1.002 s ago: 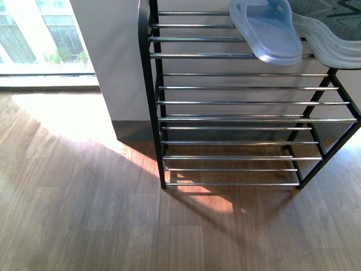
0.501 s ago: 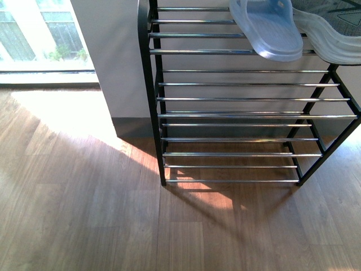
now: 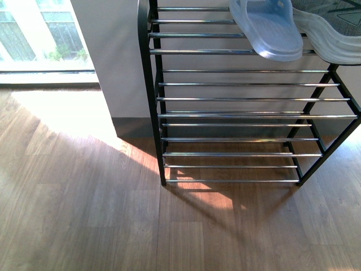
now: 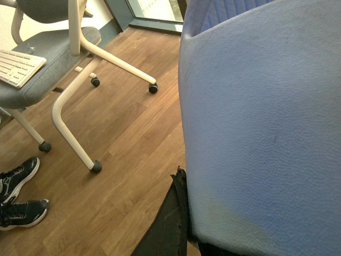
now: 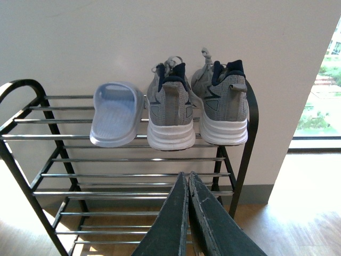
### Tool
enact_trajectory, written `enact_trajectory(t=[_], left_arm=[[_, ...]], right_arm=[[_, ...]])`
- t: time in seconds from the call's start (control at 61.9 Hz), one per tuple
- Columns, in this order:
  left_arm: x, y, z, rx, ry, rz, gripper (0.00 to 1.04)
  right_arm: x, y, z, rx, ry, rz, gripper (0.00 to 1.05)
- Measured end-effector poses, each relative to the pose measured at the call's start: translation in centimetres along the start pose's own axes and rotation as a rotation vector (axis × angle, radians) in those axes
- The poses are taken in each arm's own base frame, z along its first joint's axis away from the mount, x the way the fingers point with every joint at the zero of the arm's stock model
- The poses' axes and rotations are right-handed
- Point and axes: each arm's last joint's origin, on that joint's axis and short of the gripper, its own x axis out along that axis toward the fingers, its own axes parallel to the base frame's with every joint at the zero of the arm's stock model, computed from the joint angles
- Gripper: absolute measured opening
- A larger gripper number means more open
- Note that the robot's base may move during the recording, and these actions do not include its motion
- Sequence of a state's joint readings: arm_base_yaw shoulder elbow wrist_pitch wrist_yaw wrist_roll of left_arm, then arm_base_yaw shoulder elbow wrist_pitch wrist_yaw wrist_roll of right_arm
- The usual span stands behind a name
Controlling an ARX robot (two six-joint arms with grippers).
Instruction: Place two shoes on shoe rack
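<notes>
The black shoe rack [image 3: 148, 84] with chrome bars stands against the wall. On its top tier lies one pale blue-white slide [image 3: 265, 28], with a grey sneaker's white sole [image 3: 333, 42] beside it. The right wrist view shows that rack [image 5: 249, 128] bearing the slide [image 5: 114, 114] and two grey sneakers [image 5: 170, 112] [image 5: 224, 104], heels outward. My right gripper [image 5: 186, 175] hangs shut and empty in front of the rack's middle tiers. A second slide [image 4: 256, 122] fills the left wrist view; my left gripper [image 4: 184, 178] is shut on its edge, one finger hidden behind it.
An office chair [image 4: 53, 69] on castors with a white keyboard [image 4: 18, 66] on its seat stands over wooden floor. A pair of black sneakers [image 4: 18, 197] lies near it. A bright window [image 3: 39, 34] and a wall corner [image 3: 113, 68] lie left of the rack.
The rack shifted slightly upward in the front view between one second and half a second ago. Since then nothing has visibly moved.
</notes>
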State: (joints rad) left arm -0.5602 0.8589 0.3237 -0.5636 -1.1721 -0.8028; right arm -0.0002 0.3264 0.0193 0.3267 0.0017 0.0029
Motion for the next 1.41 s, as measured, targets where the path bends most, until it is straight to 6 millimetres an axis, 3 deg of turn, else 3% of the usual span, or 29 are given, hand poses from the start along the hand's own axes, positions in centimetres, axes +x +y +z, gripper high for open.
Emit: enact_trajectory(t=[0.808, 0.954, 1.261, 1.325, 1.374, 1.406], left_arm=[[0.0, 0.0, 0.0, 0.0, 0.0, 0.0, 0.02], [0.0, 0.0, 0.0, 0.0, 0.0, 0.0, 0.02], [0.0, 0.0, 0.0, -0.001, -0.002, 0.001, 0.02], [0.1, -0.3, -0.3, -0.064, 0.019, -0.099, 0.02], [0.0, -1.1, 0.0, -0.15, 0.024, -0.252, 0.02], [-0.3, -2.3, 1.2, -0.184, 0.005, -0.37, 0.02]], right_arm=[[-2.1, 0.0, -0.3, 0.0, 0.006, 0.001, 0.02], [-2.1, 0.0, -0.3, 0.0, 0.005, 0.001, 0.36], [-2.2, 0.0, -0.3, 0.0, 0.005, 0.005, 0.85], [-2.2, 0.0, -0.3, 0.0, 0.005, -0.001, 0.96], [-2.2, 0.0, -0.3, 0.0, 0.007, -0.006, 0.96], [-2.2, 0.0, -0.3, 0.0, 0.006, -0.004, 0.95]])
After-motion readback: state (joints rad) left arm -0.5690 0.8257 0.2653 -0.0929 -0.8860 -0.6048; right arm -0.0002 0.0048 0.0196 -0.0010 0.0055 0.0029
